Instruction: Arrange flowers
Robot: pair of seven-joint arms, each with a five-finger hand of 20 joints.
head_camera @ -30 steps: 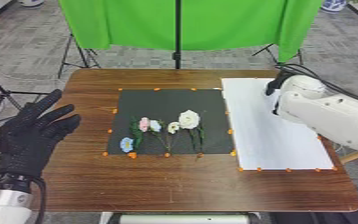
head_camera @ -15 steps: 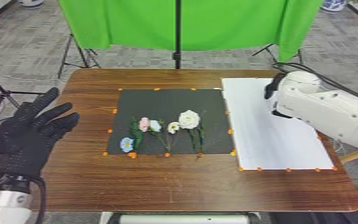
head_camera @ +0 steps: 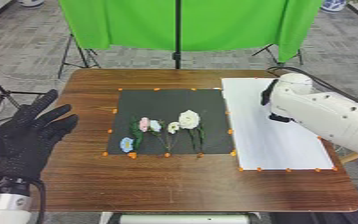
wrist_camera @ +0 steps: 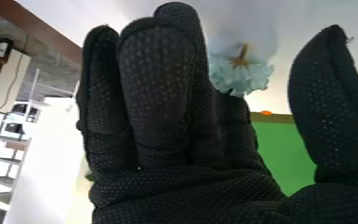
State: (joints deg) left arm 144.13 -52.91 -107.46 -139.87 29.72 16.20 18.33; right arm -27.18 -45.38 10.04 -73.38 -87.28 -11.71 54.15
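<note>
Right hand (wrist_camera: 162, 102): fingers extended, thumb apart from them, not clamped on anything. Pale blue flower (wrist_camera: 240, 74) shows between fingers and thumb, against the white sheet (head_camera: 286, 150); a short brown stem end is visible. Contact with the glove cannot be confirmed. The sheet occupies the right of the head view, with the white arm (head_camera: 322, 112) reaching over its upper half. Step in hand is judged to be the picking up of this bloom, task at a late stage. Next move calls for closing the fingers on the flower and lifting it, then crossing to the dark mat (head_camera: 162, 102) at centre of frame. Already there: blue flower (head_camera: 127, 145), pink flower (head_camera: 144, 124), light blue flower (head_camera: 155, 125), small white flower (head_camera: 173, 127) and large white flower (head_camera: 189, 119). Left hand (head_camera: 26, 142), at the left edge of the brown table (head_camera: 158, 187), is spread and empty.
</note>
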